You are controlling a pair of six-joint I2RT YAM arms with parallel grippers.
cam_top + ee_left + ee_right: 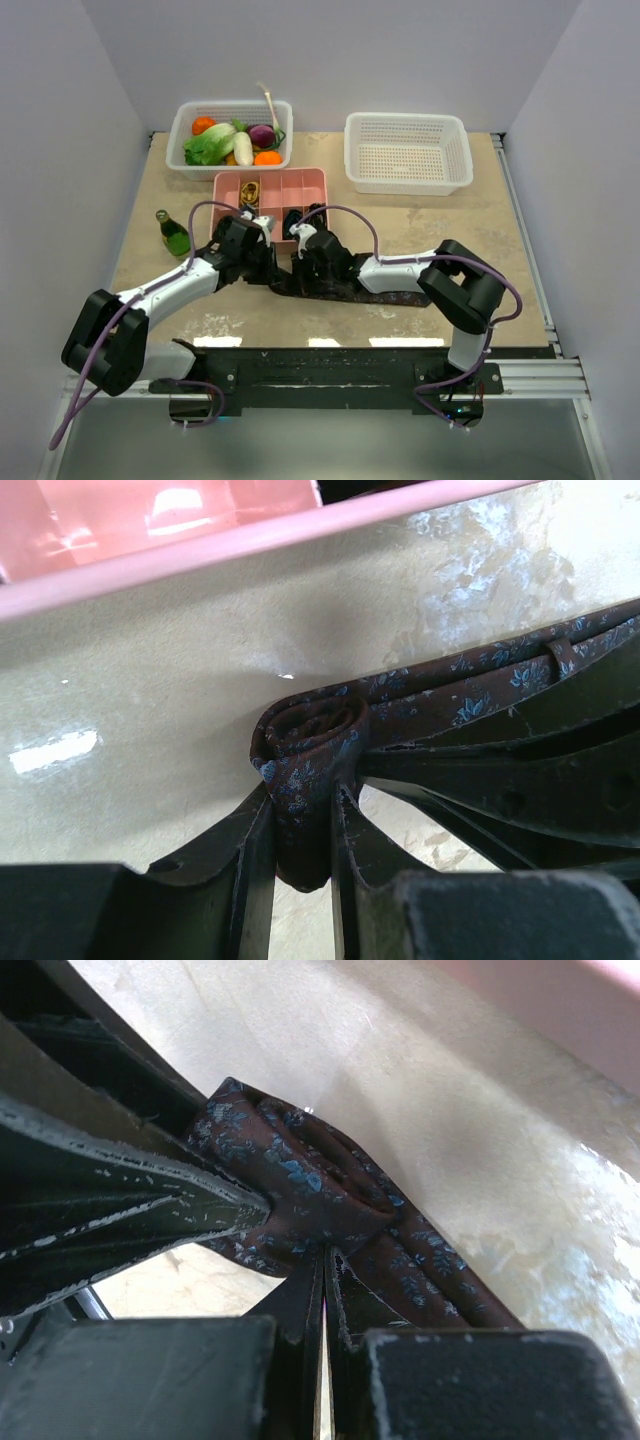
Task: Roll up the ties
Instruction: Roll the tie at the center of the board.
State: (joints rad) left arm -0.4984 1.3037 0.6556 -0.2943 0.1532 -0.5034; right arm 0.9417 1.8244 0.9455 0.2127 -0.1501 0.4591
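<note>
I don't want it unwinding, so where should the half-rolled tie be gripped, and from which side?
Likely the coiled end: pinch across its rounded sides, coming in end-on from the side away from the pink tray. That presses the layers together and clears the loose tail.

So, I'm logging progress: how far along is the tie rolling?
Started: one end of the tie is wound into a small coil. In hand: left gripper pinches it there; right gripper is shut, its tips against it. Left: the long flat stretch on the table still needs rolling.
</note>
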